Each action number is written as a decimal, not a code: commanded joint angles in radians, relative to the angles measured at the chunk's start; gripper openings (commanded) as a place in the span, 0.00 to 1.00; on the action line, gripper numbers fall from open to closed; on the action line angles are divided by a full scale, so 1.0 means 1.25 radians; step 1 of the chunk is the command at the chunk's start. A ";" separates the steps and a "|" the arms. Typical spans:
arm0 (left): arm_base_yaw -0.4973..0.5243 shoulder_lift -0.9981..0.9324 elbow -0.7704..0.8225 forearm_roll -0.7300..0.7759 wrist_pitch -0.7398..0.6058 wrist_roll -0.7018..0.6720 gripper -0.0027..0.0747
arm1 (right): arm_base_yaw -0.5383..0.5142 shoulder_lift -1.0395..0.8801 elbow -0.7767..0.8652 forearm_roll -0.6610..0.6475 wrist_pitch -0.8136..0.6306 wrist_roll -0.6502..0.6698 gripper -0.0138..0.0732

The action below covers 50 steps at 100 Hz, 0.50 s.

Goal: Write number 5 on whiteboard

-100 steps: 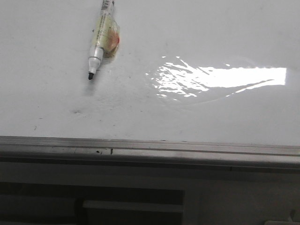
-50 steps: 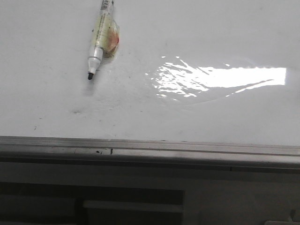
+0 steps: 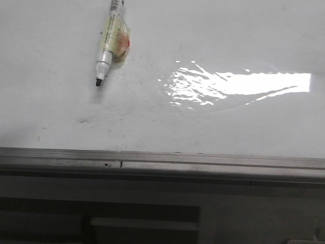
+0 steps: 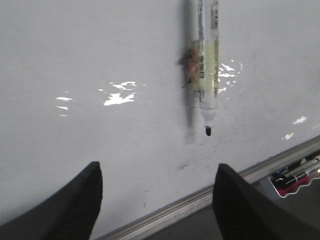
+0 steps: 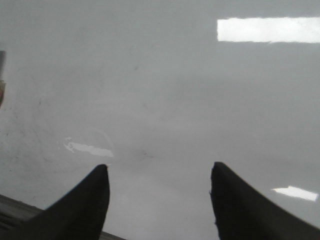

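Whiteboard (image 3: pixel 213 127) fills the front view, unmarked but for smudges. One marker (image 3: pixel 109 43) lies on it, uncapped. Left gripper (image 4: pixel 156 200) and right gripper (image 5: pixel 159 195) gape wide, empty. More markers (image 4: pixel 300 172) beyond the rail.

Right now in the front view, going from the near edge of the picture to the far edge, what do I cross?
Grey aluminium edge rail → glossy white whiteboard with faint grey smudges → bright light reflection → black tip of the clear-barrelled marker pen, its barrel running off the far edge. No number 5 visible yet.
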 commanded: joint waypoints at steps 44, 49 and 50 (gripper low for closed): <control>-0.281 0.270 -0.085 -0.091 -0.407 0.004 0.58 | 0.016 0.015 -0.026 -0.002 -0.061 -0.034 0.62; -0.281 0.288 -0.092 -0.100 -0.412 0.004 0.58 | 0.016 0.015 -0.026 -0.002 -0.061 -0.034 0.62; -0.281 0.292 -0.092 -0.103 -0.414 0.004 0.58 | 0.016 0.015 -0.026 -0.002 -0.061 -0.034 0.62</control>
